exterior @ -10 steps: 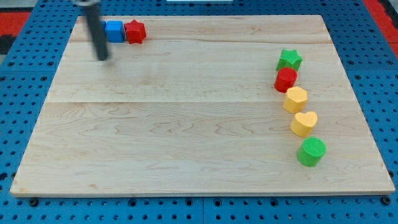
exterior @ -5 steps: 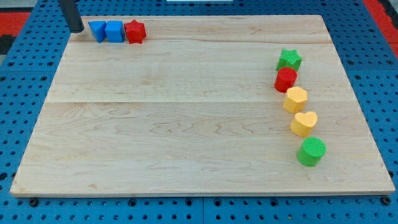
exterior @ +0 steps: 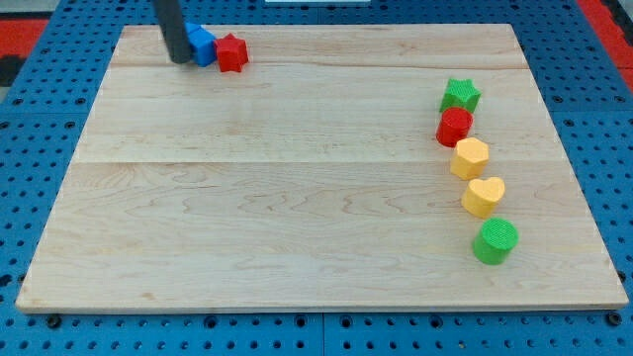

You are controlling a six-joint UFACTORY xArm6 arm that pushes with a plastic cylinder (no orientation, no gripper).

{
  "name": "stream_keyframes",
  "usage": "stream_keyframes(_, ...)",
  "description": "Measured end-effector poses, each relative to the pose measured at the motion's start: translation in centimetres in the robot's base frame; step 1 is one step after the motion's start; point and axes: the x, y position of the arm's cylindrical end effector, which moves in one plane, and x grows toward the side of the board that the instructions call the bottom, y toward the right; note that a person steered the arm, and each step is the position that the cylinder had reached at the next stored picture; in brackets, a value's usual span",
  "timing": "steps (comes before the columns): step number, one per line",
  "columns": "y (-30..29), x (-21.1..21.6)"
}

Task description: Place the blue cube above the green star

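Observation:
A blue cube (exterior: 204,45) sits near the top left of the wooden board (exterior: 297,198), touching a red star (exterior: 232,52) on its right. My tip (exterior: 179,59) is at the cube's left side, against it. The rod hides whatever lies just left of the cube; a second blue block that showed there earlier is still partly visible. The green star (exterior: 461,95) lies far off at the view's right, at the top of a column of blocks.
Below the green star a column runs down the view's right: a red cylinder (exterior: 455,127), a yellow hexagon (exterior: 470,158), a yellow heart (exterior: 484,196) and a green cylinder (exterior: 495,241). A blue pegboard surrounds the board.
My tip swung out to the far left, then came in rightward. The blue cube and the red star have both shifted right. The second blue block is now partly hidden.

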Motion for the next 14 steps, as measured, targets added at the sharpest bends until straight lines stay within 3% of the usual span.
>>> stream_keyframes(1, 1.1, -0.5)
stream_keyframes(3, -9.8, -1.3)
stream_keyframes(4, -8.6, -4.5)
stream_keyframes(6, 0.3, -3.1)
stream_keyframes(9, -2.5, -6.8)
stream_keyframes(10, 0.4, -6.9)
stream_keyframes(12, 17.0, -5.7)
stream_keyframes(13, 17.8, -5.2)
stream_keyframes(14, 12.7, -5.1)
